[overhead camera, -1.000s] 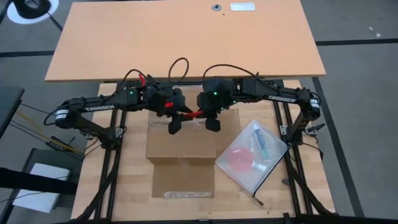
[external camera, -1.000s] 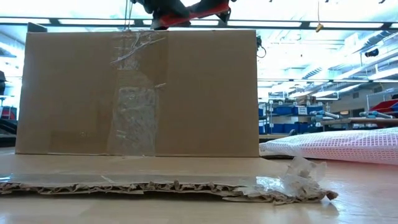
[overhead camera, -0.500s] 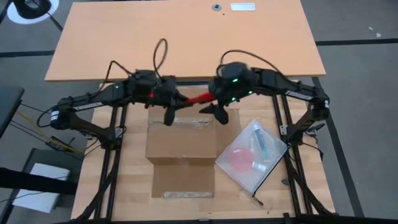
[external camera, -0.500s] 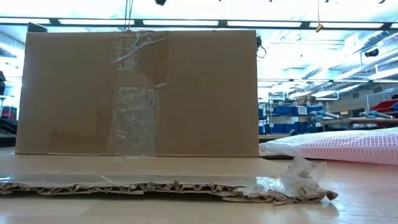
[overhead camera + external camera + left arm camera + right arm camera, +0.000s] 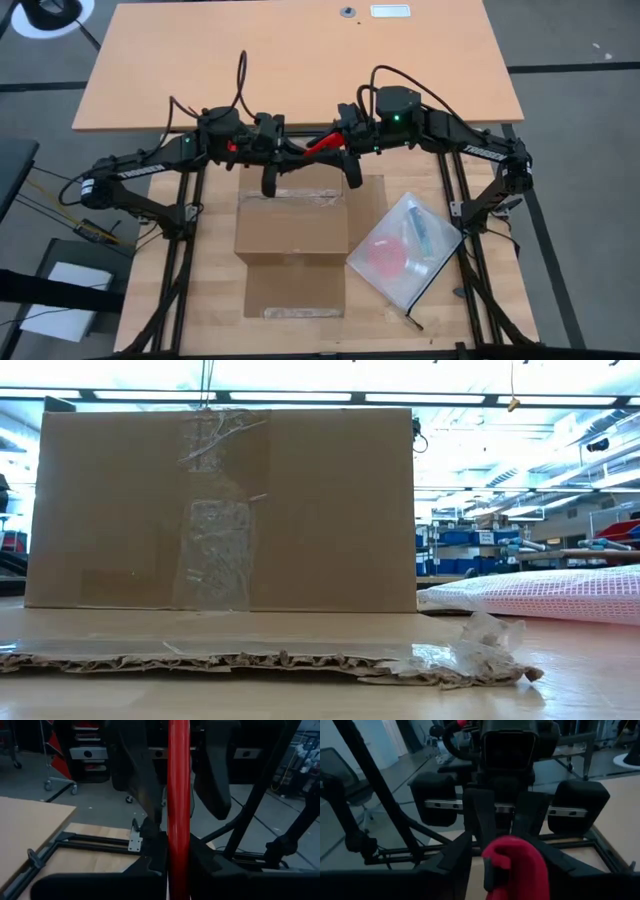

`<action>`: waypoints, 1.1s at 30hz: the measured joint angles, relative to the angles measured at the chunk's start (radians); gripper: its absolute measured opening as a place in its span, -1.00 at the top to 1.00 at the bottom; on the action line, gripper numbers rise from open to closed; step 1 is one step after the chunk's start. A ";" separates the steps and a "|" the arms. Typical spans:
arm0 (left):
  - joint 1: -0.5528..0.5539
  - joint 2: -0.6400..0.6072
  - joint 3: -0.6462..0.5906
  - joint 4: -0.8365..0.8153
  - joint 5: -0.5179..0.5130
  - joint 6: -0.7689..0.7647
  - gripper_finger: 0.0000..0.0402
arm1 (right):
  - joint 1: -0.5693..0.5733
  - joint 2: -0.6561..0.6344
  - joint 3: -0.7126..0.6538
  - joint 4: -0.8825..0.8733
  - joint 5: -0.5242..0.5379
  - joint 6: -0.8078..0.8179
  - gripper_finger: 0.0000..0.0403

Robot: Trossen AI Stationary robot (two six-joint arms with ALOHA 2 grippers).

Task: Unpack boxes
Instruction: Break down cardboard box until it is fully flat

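The brown cardboard box (image 5: pixel 290 225) stands on the table with clear tape (image 5: pixel 215 550) down its near wall (image 5: pixel 225 510). Its near flap (image 5: pixel 295 290) lies flat on the table. Both arms are raised over the box's far edge and face each other, level. A long red tool (image 5: pixel 320 146) runs between them. My left gripper (image 5: pixel 300 152) is shut on it. My right gripper (image 5: pixel 330 142) is open, one finger (image 5: pixel 135 765) on either side of the tool's other end (image 5: pixel 512 862). The low view shows neither gripper. My left gripper pinches one end of the red tool (image 5: pixel 178 845) between its two fingers. The fingers are level and point toward the table's right, along the tool. The tool sticks out forward from them, about level, lifted well clear of the box. My right gripper's fingers stand close beside the tool's other end; I cannot tell whether they touch it.
A clear plastic bag (image 5: pixel 405 250) with a pink round thing inside lies on the table right of the box; its mesh side (image 5: pixel 540 595) shows in the low view. A torn tape scrap (image 5: pixel 480 645) lies by the flap's right corner. A larger wooden table (image 5: pixel 300 60) stands beyond.
Both grippers have risen from just above the box's top, out of the low view, and gone a little toward the far edge. They have tipped from slanting down to pointing level at each other. The red tool has gone up with them.
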 joint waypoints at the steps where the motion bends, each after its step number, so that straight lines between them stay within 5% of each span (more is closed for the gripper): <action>1: 0.002 -0.001 0.000 0.000 0.000 -0.007 0.78 | 0.001 0.000 0.000 0.002 0.000 -0.001 0.24; 7: 0.004 -0.003 0.000 -0.008 -0.011 -0.016 0.75 | -0.008 0.000 0.000 -0.010 0.020 -0.023 0.71; 12: 0.018 -0.003 0.001 -0.058 -0.027 -0.023 0.37 | -0.011 0.003 0.000 -0.064 0.045 -0.088 0.71; 18: 0.037 -0.054 0.002 -0.370 -0.037 0.025 0.06 | -0.009 0.019 -0.001 -0.131 0.071 -0.103 0.71; 25: 0.037 -0.093 -0.049 -0.823 -0.144 0.154 0.07 | 0.020 0.112 -0.057 -0.087 0.085 -0.135 0.71; 33: 0.036 -0.110 -0.336 -0.651 -0.132 0.174 0.12 | 0.007 0.238 -0.057 -0.017 0.081 -0.183 0.71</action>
